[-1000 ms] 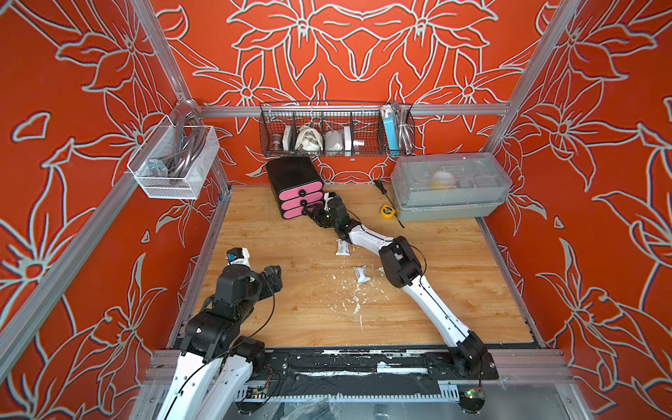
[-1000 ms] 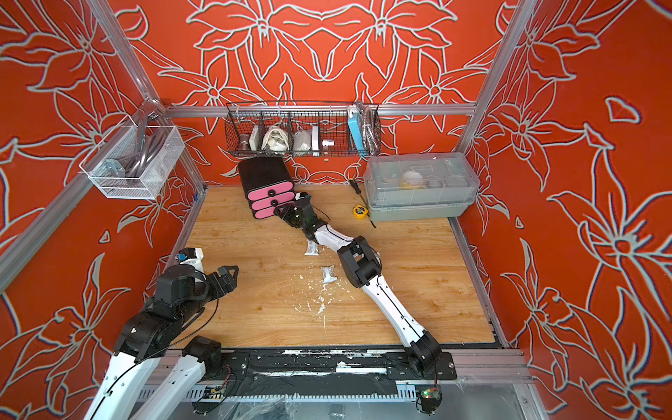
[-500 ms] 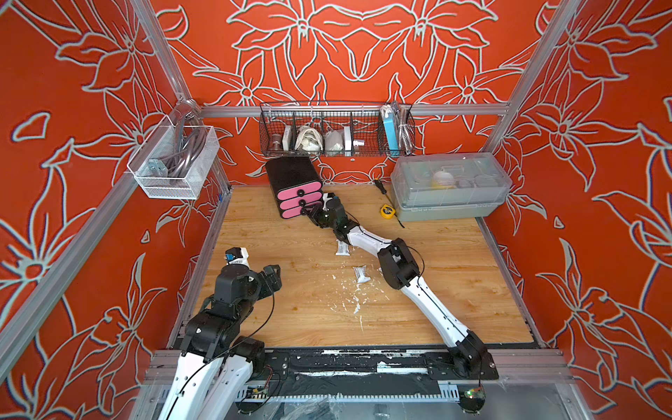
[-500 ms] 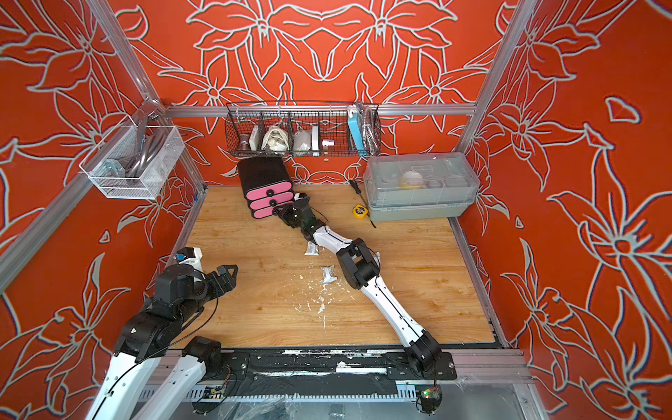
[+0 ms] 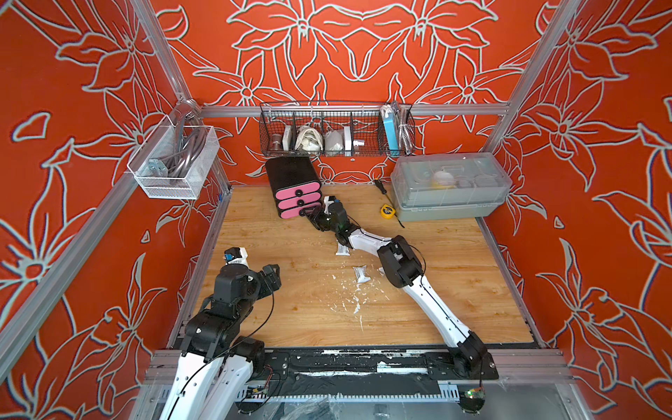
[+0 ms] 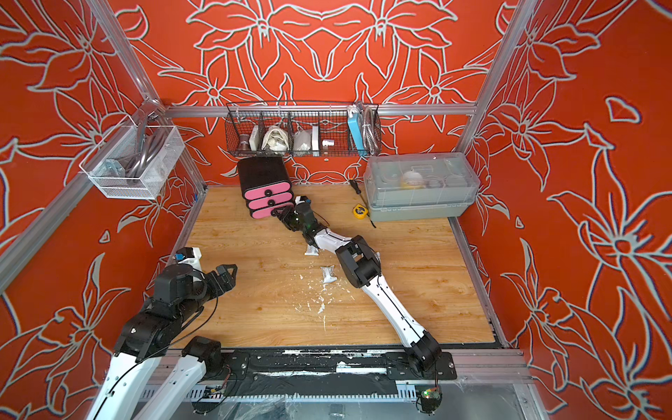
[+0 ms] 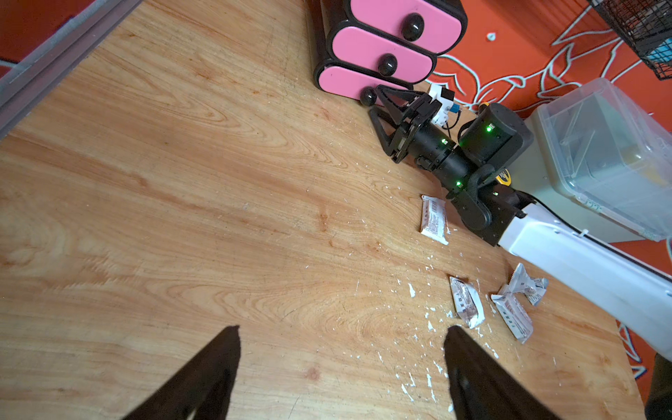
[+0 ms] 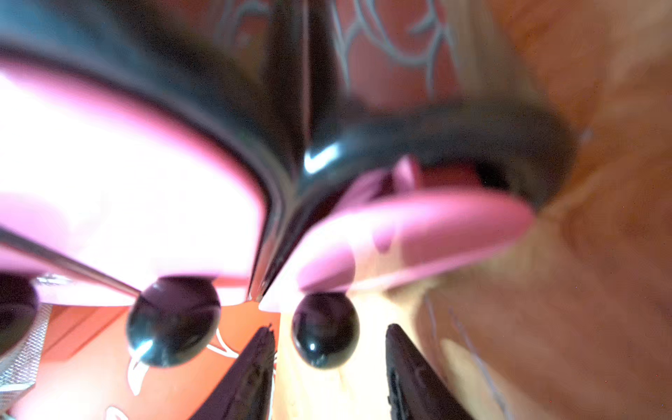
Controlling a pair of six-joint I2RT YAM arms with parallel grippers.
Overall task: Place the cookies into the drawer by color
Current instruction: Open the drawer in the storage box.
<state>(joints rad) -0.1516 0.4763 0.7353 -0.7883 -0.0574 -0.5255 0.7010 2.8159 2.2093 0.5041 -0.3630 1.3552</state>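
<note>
The right gripper (image 7: 374, 101) is spread, one finger on each side of the round black knob (image 8: 324, 329) on the bottom drawer (image 8: 418, 232). The right wrist view shows a thin gap between each finger and the knob, so nothing is pinched. One end of that drawer's pink front stands a little out from the black case, with a dark slit behind it. The two drawers above look shut.

The chest of drawers (image 5: 291, 174) stands on the wooden table (image 5: 291, 320) at the back, close to the rear wall and just below the wire basket (image 5: 336, 127) that hangs there. The right arm runs slantwise from the front rail up to the chest and splits the tabletop in two.

Four white-wrapped cookies (image 7: 466, 306) lie mid-table along that arm. One is just beside the wrist and three are near the elbow, and in both top views the arm partly or wholly covers two of those three. White crumbs are scattered around and in front of them.

The left gripper (image 7: 342, 329) is spread wide and holds nothing. It hangs over the front left of the table, near the left side rail. A broad stretch of bare wood lies between it and the chest.

Right of the arm, the wood is bare up to a dark screwdriver beside the grey lidded box (image 5: 451, 189) in the back right corner. A yellow tape measure (image 5: 387, 211) lies just beside the box's near corner.
</note>
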